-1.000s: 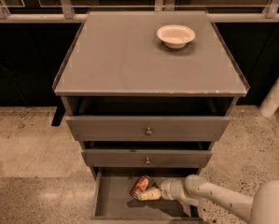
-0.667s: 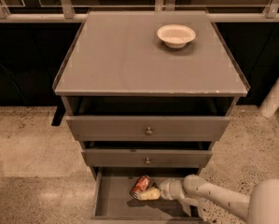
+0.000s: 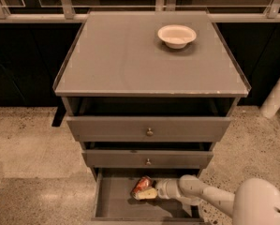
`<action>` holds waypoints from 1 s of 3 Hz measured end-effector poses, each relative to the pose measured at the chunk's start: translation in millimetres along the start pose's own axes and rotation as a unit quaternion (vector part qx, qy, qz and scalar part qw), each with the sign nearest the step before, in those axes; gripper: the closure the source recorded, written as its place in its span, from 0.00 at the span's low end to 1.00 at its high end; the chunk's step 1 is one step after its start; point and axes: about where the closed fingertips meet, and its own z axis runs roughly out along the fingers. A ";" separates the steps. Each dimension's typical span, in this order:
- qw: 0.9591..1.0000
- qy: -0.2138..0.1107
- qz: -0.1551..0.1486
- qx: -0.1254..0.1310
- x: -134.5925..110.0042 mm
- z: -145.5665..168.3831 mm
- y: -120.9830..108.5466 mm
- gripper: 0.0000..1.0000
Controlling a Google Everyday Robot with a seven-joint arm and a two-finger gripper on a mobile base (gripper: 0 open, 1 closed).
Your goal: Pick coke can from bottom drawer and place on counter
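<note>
The bottom drawer (image 3: pixel 114 200) is pulled open below the two upper grey drawers. The coke can (image 3: pixel 142 184), red-orange, lies tilted on the drawer floor near its middle. My gripper (image 3: pixel 145 192) reaches in from the right on a white arm, and its pale fingers (image 3: pixel 146 194) lie against the can's lower side. The counter (image 3: pixel 130 60) is the flat grey top of the cabinet above.
A white bowl (image 3: pixel 177 34) stands at the back right of the counter. The two upper drawers with small round knobs (image 3: pixel 149 131) overhang the bottom drawer. A speckled floor (image 3: pixel 27 144) lies to the left, and a white post (image 3: pixel 276 97) stands at the right.
</note>
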 end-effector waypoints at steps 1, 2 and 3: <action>1.000 -0.004 0.003 0.000 2.6 15.6 -8.7 0.00; 1.000 -0.009 0.007 -0.004 5.8 42.0 -17.4 0.00; 1.000 -0.009 0.011 -0.003 7.2 49.2 -17.1 0.00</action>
